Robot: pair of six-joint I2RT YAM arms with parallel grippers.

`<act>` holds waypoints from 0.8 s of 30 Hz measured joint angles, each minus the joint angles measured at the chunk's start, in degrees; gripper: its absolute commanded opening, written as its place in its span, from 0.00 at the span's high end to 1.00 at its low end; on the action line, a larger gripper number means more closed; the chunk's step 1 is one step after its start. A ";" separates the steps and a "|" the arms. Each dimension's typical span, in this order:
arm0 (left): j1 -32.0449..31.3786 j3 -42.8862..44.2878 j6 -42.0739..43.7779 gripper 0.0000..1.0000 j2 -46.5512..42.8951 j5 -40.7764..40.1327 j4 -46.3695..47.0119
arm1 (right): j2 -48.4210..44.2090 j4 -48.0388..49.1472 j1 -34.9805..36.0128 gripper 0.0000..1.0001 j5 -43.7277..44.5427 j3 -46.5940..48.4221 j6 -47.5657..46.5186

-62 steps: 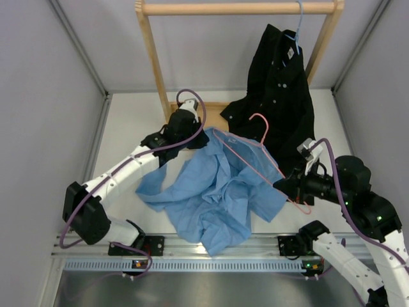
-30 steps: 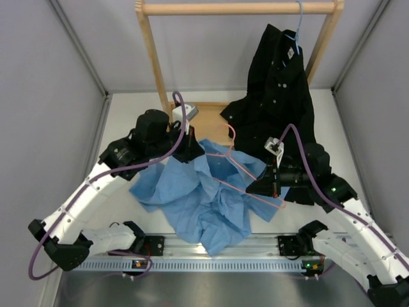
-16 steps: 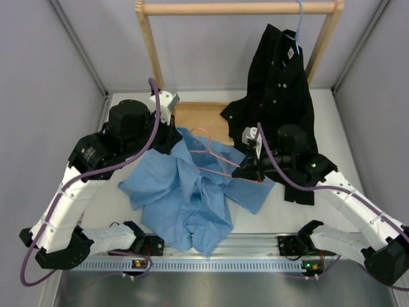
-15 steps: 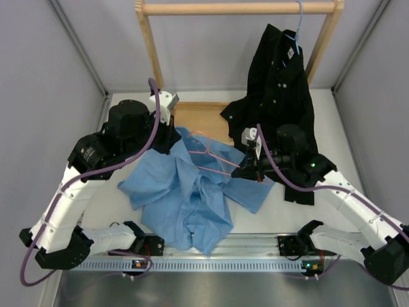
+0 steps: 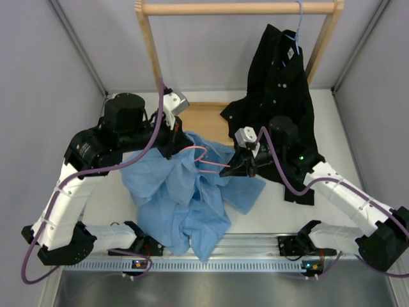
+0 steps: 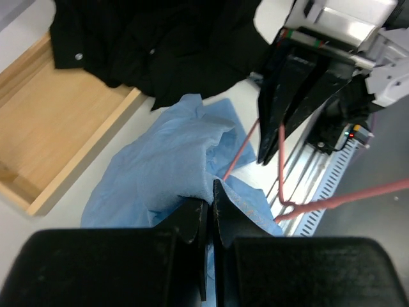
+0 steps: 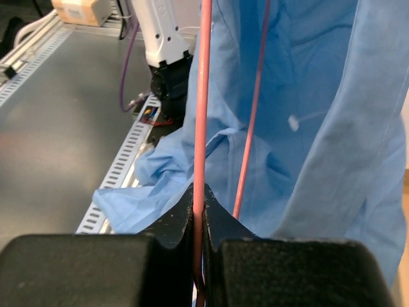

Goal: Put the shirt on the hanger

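The light blue shirt (image 5: 185,192) hangs in folds from my left gripper (image 5: 174,137), which is shut on its upper edge and holds it off the table; the pinch shows in the left wrist view (image 6: 211,192). My right gripper (image 5: 238,167) is shut on the pink wire hanger (image 5: 206,160), whose hook end lies against the raised cloth. In the right wrist view the jaws (image 7: 201,195) clamp one pink wire (image 7: 203,96), with the shirt (image 7: 307,128) hanging just behind it. The hanger also shows in the left wrist view (image 6: 281,160).
A black button-up shirt (image 5: 281,96) hangs on a pale blue hanger (image 5: 298,29) from the wooden rack (image 5: 236,7) at the back, its tail draped on the table. A wooden base board (image 5: 204,118) lies behind the grippers. A metal rail (image 5: 255,252) runs along the near edge.
My left gripper has lifted the shirt's top edge up and slightly left. My right gripper has carried the hanger left toward the raised cloth, so its hook end now meets the shirt.
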 measured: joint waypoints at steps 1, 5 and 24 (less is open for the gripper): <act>0.00 0.72 0.13 1.00 0.48 1.62 -0.04 | -0.24 1.99 1.27 1.00 1.77 -0.22 1.09; 0.02 4.07 -0.07 1.00 2.21 4.66 -0.24 | -4.24 11.89 3.72 1.00 9.38 -3.74 7.08; 0.04 10.71 0.15 1.00 4.15 8.07 0.59 | -15.93 36.35 3.98 1.00 34.51 -22.43 36.04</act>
